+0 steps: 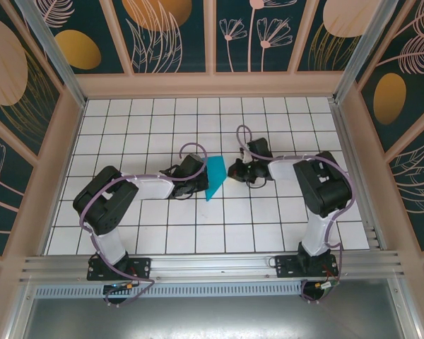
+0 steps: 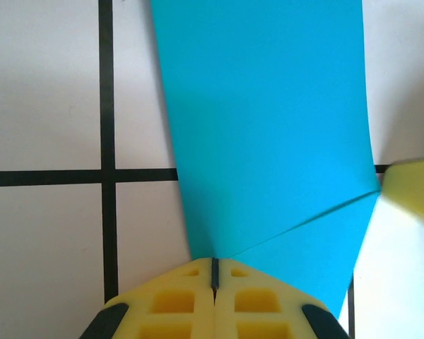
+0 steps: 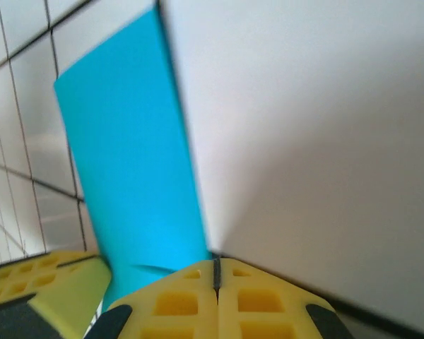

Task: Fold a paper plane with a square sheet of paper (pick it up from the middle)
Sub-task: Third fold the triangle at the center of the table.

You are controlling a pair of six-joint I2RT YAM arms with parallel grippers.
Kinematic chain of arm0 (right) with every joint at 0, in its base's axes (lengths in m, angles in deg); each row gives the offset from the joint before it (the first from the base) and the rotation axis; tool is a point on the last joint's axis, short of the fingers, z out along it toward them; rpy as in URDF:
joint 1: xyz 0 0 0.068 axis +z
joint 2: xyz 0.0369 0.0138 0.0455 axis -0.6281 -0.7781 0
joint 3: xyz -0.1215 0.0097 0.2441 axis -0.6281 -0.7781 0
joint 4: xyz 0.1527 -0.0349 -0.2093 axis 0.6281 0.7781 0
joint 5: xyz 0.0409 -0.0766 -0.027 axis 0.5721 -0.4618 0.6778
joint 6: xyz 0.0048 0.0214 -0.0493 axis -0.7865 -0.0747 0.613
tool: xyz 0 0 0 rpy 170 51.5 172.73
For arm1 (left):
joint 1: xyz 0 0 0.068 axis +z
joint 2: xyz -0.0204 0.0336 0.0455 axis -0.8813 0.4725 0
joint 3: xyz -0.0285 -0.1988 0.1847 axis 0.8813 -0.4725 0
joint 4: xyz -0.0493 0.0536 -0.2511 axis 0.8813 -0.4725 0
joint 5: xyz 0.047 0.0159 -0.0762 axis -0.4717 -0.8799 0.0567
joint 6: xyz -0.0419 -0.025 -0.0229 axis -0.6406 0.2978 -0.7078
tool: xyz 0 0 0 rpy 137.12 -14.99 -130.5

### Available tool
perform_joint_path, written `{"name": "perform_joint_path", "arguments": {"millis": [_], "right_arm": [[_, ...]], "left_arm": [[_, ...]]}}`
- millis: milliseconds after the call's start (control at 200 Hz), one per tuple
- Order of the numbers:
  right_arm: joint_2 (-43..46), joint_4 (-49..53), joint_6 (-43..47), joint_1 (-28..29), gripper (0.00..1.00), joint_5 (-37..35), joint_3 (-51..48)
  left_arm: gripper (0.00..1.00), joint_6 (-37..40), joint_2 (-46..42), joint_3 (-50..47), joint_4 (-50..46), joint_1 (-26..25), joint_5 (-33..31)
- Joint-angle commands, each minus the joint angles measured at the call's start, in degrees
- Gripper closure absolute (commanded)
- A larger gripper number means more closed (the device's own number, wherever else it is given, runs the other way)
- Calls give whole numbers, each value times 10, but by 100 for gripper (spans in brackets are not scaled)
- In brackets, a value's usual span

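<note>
The square sheet of paper (image 1: 215,176) is a folded teal strip on the tiled floor between my two grippers. In the left wrist view the sheet (image 2: 268,120) fans out from my left gripper (image 2: 214,263), with a crease running from the tips toward the right. The left gripper (image 1: 198,178) is shut and its tips meet the paper's near edge; paper is nipped between them. My right gripper (image 3: 215,265) is shut too, its tips at the edge of the sheet (image 3: 131,162). From above, the right gripper (image 1: 233,170) sits just right of the paper.
White tiles with black grid lines (image 1: 198,127) spread all around the paper. Patterned walls and pale frame posts (image 1: 353,78) close in the back and sides. The other gripper's yellow fingers (image 3: 49,282) show at the left of the right wrist view.
</note>
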Motion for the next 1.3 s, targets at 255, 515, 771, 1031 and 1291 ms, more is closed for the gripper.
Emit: {"name": "perform_joint_path", "arguments": {"millis": [255,515,771,1031,1291], "right_arm": [[61,38,8,12,100,-28,11],[13,-3,-24,69,100,15,21],[-4,-7,-30,71,100,4,-5],[-21,7,-32,71,100,-34,-28],[-24,13,-38,71,100,-49,-34]], "left_arm": [[100,41,40,-13,-121,7,-52],[100,89,30,-3,-97,7,-43],[100,78,27,6,-96,7,-35],[94,18,-55,24,-94,7,-26],[69,-101,-148,-25,-19,-9,20]]}}
